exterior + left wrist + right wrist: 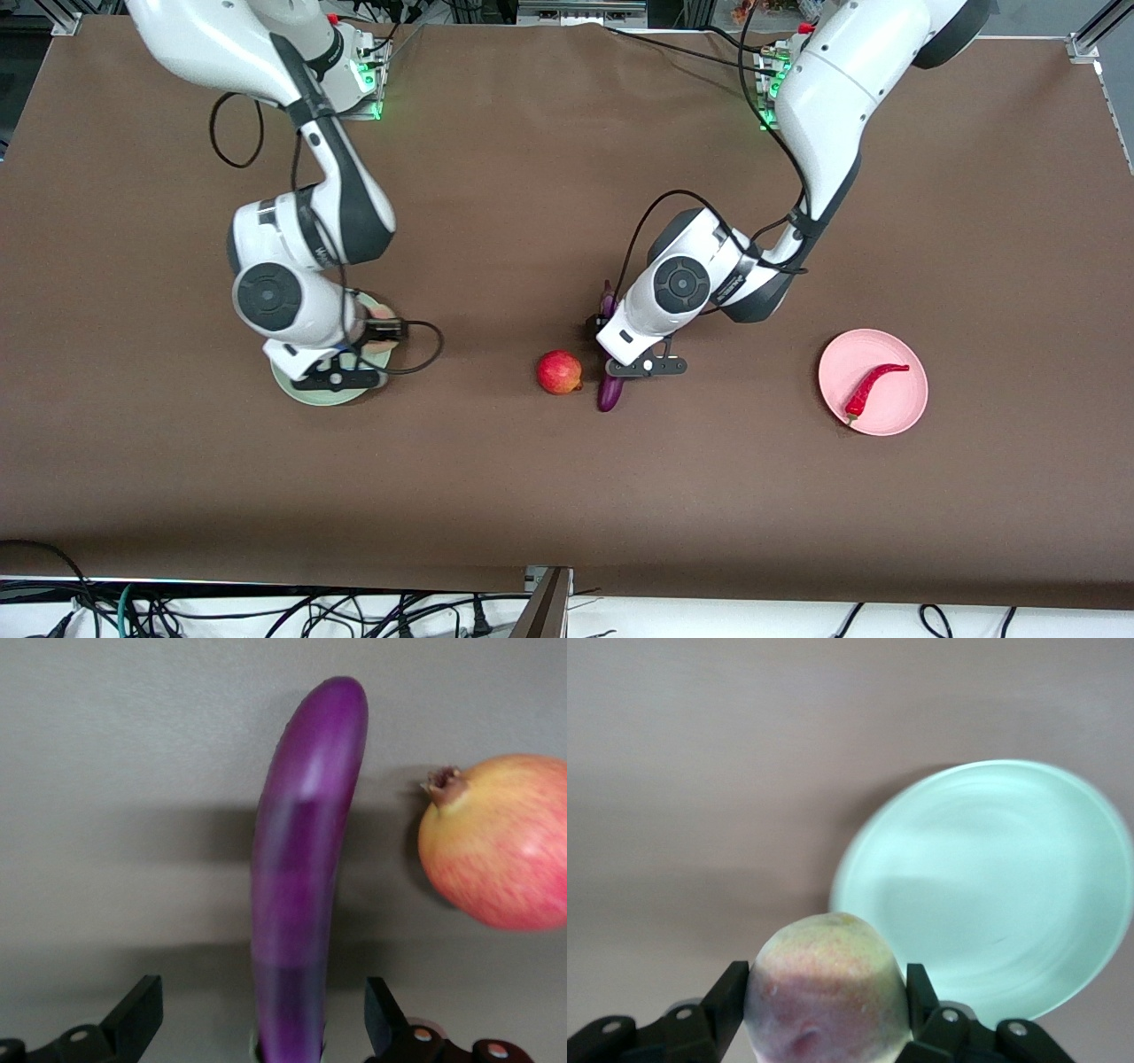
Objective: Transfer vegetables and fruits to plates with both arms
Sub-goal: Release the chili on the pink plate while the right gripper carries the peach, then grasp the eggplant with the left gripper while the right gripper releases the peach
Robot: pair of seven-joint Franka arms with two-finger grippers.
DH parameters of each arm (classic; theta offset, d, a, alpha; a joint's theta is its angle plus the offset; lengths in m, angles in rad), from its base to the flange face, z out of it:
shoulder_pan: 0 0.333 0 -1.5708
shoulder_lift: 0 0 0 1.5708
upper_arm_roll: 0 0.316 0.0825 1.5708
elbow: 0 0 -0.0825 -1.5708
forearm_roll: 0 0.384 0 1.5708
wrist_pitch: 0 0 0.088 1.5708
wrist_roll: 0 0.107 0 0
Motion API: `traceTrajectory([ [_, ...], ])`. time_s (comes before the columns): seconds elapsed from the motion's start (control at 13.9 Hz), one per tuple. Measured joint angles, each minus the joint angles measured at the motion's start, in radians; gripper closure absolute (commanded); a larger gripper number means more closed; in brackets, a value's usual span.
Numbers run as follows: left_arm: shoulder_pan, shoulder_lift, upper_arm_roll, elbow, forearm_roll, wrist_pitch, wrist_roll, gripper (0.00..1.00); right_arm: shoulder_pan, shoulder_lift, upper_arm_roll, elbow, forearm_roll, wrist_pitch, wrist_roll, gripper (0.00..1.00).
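My right gripper (827, 1003) is shut on the pale pink-yellow peach (827, 988) and holds it over the edge of the pale green plate (1001, 886). In the front view the peach (382, 312) shows only partly under that hand, above the green plate (301, 392). My left gripper (261, 1028) is open, low over the purple eggplant (301, 859), with one finger on each side and apart from it. The eggplant (609, 394) lies beside the round red fruit (559, 371), which also shows in the left wrist view (500, 846). The red chili (873, 384) lies on the pink plate (904, 408).
The brown table cover (532, 177) is bare around these things. The pink plate sits toward the left arm's end, the green plate toward the right arm's end. Cables hang along the table edge nearest the front camera.
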Motion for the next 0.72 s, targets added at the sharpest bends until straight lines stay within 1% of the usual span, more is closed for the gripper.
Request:
traceTrajectory([
  [0.07,0.002,0.022,0.004,-0.001,0.0,0.04,-0.001,0.42,0.0,-0.01,-0.037,-0.054,0.0,0.053,-0.074,0.79],
  [0.14,0.005,0.043,0.007,-0.001,0.0,0.08,-0.001,0.73,-0.001,-0.016,-0.068,-0.1,0.0,0.108,-0.136,0.79],
  [0.22,0.008,0.063,0.01,-0.001,0.0,0.117,-0.001,0.99,-0.001,-0.018,-0.092,-0.139,0.0,0.159,-0.176,0.78],
  [0.29,0.009,0.075,0.012,-0.001,0.0,0.135,-0.001,1.0,-0.002,-0.018,-0.108,-0.171,0.0,0.204,-0.2,0.71],
  [0.36,0.01,0.076,0.014,-0.001,0.0,0.14,-0.001,1.0,-0.002,-0.018,-0.115,-0.194,0.0,0.234,-0.217,0.66],
  [0.43,0.013,0.074,0.014,0.004,0.0,0.141,-0.001,1.0,-0.004,-0.017,-0.121,-0.209,0.0,0.259,-0.233,0.55],
  [0.5,0.016,0.069,0.014,0.009,0.0,0.138,-0.001,1.0,-0.009,-0.013,-0.125,-0.219,0.0,0.286,-0.248,0.35],
  [0.65,0.03,0.052,0.014,0.015,0.0,0.119,-0.001,1.0,-0.029,0.003,-0.13,-0.229,0.0,0.336,-0.269,0.02],
  [0.72,0.045,0.039,0.014,0.021,0.0,0.097,-0.001,1.0,-0.039,0.012,-0.131,-0.229,0.0,0.353,-0.272,0.01],
])
